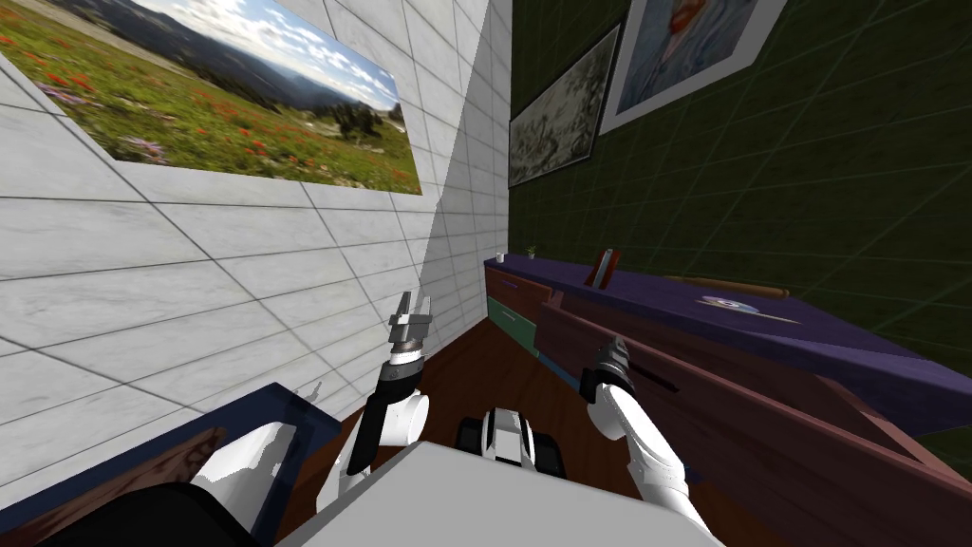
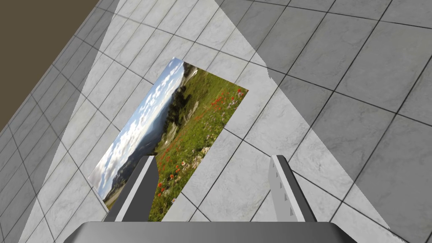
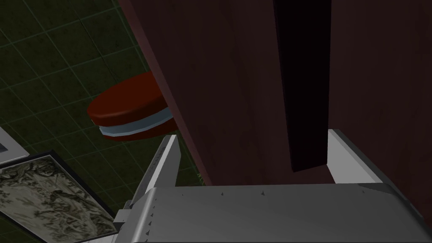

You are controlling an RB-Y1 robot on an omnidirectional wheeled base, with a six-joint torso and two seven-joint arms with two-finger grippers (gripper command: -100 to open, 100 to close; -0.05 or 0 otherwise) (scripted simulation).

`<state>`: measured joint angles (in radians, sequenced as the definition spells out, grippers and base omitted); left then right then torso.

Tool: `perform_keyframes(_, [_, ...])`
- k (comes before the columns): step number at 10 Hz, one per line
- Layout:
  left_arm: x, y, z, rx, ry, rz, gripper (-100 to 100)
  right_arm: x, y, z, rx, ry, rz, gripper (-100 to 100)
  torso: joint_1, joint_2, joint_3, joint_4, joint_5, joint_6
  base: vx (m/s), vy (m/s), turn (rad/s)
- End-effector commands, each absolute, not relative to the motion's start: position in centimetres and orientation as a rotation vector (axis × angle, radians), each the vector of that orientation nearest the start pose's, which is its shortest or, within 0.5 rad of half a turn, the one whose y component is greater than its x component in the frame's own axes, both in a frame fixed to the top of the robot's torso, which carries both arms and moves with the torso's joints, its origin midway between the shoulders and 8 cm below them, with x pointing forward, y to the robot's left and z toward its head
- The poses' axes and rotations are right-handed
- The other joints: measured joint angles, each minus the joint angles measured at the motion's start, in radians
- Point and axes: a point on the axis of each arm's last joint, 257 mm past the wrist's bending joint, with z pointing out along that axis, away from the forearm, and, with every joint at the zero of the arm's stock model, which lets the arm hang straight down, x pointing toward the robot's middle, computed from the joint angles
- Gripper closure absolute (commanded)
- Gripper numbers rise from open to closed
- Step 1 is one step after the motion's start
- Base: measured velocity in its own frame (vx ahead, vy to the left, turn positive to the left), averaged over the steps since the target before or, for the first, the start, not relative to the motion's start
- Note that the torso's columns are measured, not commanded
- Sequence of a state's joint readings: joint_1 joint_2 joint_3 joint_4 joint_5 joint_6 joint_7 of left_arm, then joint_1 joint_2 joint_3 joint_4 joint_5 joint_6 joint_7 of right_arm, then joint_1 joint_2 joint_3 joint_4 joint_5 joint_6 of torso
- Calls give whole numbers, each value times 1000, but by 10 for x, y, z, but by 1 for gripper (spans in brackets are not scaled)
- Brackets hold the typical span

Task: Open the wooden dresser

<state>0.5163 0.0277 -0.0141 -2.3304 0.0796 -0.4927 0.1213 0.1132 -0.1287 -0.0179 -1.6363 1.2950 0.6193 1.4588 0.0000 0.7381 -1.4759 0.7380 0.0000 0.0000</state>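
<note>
Three pictures hang on the walls: one meadow landscape [image 1: 237,85], one grey ink drawing [image 1: 560,114] and one portrait [image 1: 693,47]. One long dresser [image 1: 759,418] stands along the green wall. On its purple surface are one white cup [image 1: 499,255], one small plant [image 1: 531,252], one red upright thing [image 1: 604,268] and one flat disc [image 1: 729,304]. Two claws show: the left claw [image 1: 410,318] and the right claw [image 1: 612,353].

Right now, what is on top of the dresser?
A white cup, a tiny plant, a red upright thing and a flat disc sit on the purple top. Anything behind the red thing is hidden.
</note>
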Motion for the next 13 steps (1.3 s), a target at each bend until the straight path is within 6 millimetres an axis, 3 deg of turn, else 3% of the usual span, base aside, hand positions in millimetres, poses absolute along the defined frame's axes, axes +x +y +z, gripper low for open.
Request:
perform_keyframes(1, [334,281,40,-711,533,-1483,0,462,-424,-254,-664,1810,-1451,-100,1,1,0,1,1,0,-11,-7,-36])
perform_keyframes(5, [334,281,40,-711,533,-1483,0,467,-417,-242,-683,1801,-1452,-100,4,6,2,5,5,0,-6,-9,-21])
perform_keyframes(7, [334,281,40,-711,533,-1483,0,465,-417,-251,-686,1818,-1446,-100,6,8,3,7,7,0,-3,-3,-5])
perform_keyframes(8, [334,281,40,-711,533,-1483,0,464,-417,-253,-689,1822,-1445,0,6,7,3,6,6,1,0,0,0])
perform_keyframes(13, [334,281,40,-711,533,-1483,0,461,-417,-261,-693,1840,-1439,0,1,2,0,2,2,0,0,0,0])
